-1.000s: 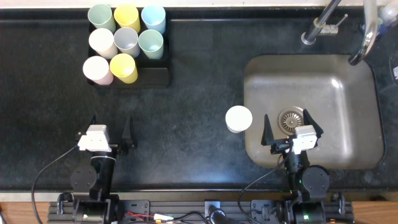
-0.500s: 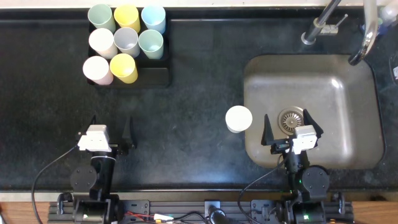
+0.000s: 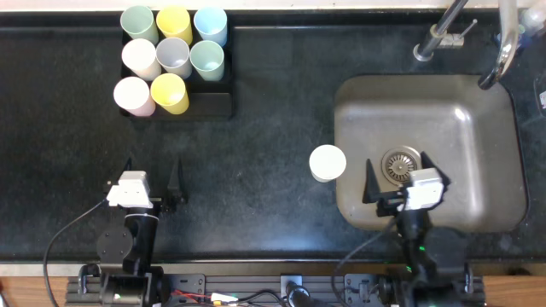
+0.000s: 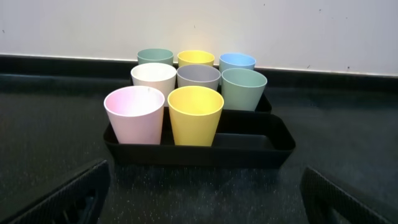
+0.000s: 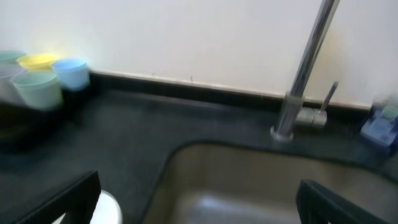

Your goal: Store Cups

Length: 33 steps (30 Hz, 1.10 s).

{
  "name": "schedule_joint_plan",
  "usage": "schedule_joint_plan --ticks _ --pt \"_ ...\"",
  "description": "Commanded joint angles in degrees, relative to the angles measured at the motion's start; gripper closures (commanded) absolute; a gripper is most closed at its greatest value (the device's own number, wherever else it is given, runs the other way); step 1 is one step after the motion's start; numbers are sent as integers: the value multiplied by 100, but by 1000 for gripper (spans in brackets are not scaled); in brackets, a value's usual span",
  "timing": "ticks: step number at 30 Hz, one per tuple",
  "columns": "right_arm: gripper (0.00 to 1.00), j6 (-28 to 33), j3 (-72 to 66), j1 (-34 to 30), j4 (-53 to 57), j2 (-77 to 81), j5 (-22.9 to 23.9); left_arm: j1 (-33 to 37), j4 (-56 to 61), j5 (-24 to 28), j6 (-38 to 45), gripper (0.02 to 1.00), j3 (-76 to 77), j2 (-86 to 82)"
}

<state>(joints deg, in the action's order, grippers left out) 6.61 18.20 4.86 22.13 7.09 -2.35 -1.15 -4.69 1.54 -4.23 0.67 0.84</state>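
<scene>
A black tray [image 3: 213, 104] at the counter's back left holds several upright pastel cups; its front right slot is bare. In the left wrist view the tray [image 4: 249, 149] stands straight ahead, with a pink cup [image 4: 135, 115] and a yellow cup [image 4: 195, 114] in front. One white cup [image 3: 328, 163] stands alone on the counter beside the sink's left rim, and its edge [image 5: 111, 208] shows low in the right wrist view. My left gripper [image 3: 152, 176] [image 4: 202, 193] is open and holds nothing, well short of the tray. My right gripper [image 3: 395, 175] [image 5: 199, 202] is open just right of the white cup, over the sink.
A steel sink [image 3: 478, 111] with a drain fills the right side, and a faucet [image 3: 444, 30] [image 5: 308, 68] rises behind it. A blue object [image 5: 380, 121] sits by the wall at the far right. Dark counter stretches between tray and sink.
The right arm has shifted slightly to the right and its wrist view is in motion. The left arm, the tray and the white cup have not moved.
</scene>
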Motion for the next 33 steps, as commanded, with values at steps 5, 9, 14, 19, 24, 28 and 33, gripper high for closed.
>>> schedule_joint_plan --ticks 5,9,14,19,24,28,33 --pt "3 -192 4266 164 2181 3161 -122 -52 7 96 105 20 -20 -68" --pt "5 55 5836 588 4212 4721 -42 -52 7 96 105 20 -20 -68" --pt "3 140 6376 1049 6000 6087 -39 -52 7 96 105 20 -20 -68" --pt "5 216 6352 1054 6297 7020 -42 -52 7 96 105 23 -20 -68" --pt "3 791 6349 1049 6260 7761 -149 -52 7 96 105 20 -20 -68" --pt "3 1287 6349 1047 6137 8172 -208 -52 7 96 105 20 -20 -68" --pt "3 1335 6349 1045 5886 8605 -212 -52 7 96 105 20 -20 -68"
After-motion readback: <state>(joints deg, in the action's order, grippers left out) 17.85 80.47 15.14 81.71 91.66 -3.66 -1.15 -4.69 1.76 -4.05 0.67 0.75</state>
